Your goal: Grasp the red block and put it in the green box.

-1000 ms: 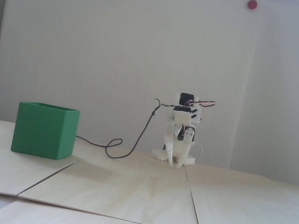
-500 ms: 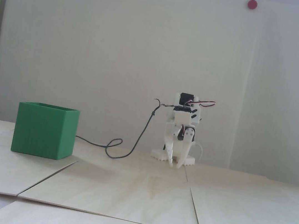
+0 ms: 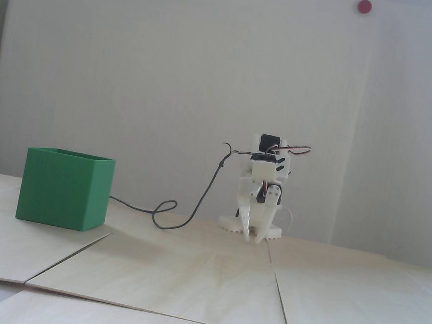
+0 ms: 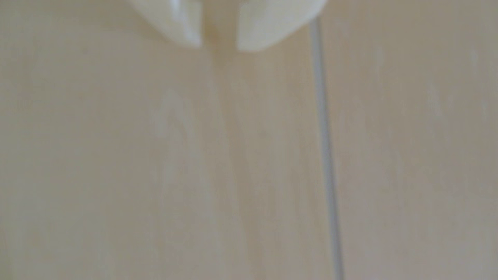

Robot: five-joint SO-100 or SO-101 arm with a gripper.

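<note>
Nothing is seen to have moved between the earlier fixed-view frames and this one: arm, box and cable lie exactly as they did.

No red block is visible in either view, so its direction from the jaws, and the axis along which it would be gripped, cannot be given. It may be hidden inside the green box (image 3: 64,189) or out of frame; that cannot be decided from here. The only red item is a round red dot (image 3: 364,6) high on the wall, which is not the block.

The green box stands upright on the surface (image 3: 198,281), well apart from the jaws and to their left in the fixed view, its open top facing up. A dark cable (image 3: 175,217) loops across the surface between the box and the arm.

The jaws (image 3: 252,240) are pointed down at a tilt, their tips at or just above the surface, with only a narrow gap between them and nothing held. In the wrist view the same jaws (image 4: 218,47) are shown nearly closed over bare wood, a board seam (image 4: 326,150) running just to their right.

The arm (image 3: 264,177) is folded low and compact over its base, apparently in a rest pose. The task is judged either not begun or already finished.
</note>
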